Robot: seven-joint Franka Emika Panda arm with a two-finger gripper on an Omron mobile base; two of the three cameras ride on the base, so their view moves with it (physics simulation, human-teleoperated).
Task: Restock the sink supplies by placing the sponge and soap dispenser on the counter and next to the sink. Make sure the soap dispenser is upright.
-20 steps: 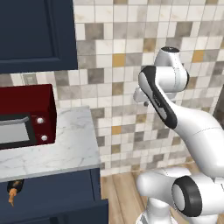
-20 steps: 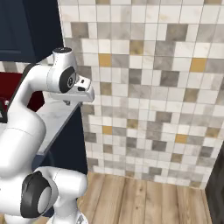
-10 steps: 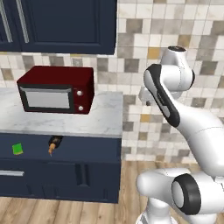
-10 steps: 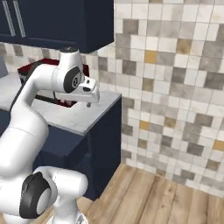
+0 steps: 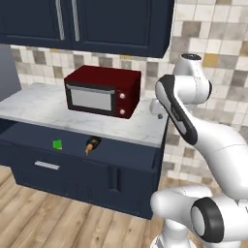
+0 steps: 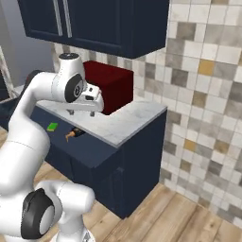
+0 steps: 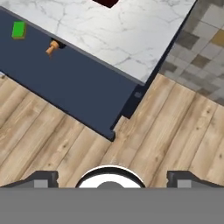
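Observation:
The green sponge lies in an open navy drawer below the white marble counter. Beside it, the black soap dispenser lies on its side with its orange pump pointing outward, partly tucked under the counter's edge. My gripper hangs open and empty above the floor in front of the counter's right end, well away from both. The sink is out of view.
A dark red microwave stands on the counter under navy upper cabinets. A tiled wall closes the right side past the counter's end. Wooden floor runs in front of the cabinets.
The whole picture has shifted as the base moved: the microwave, counter and open drawer now sit nearer the middle, and the sponge has come into view.

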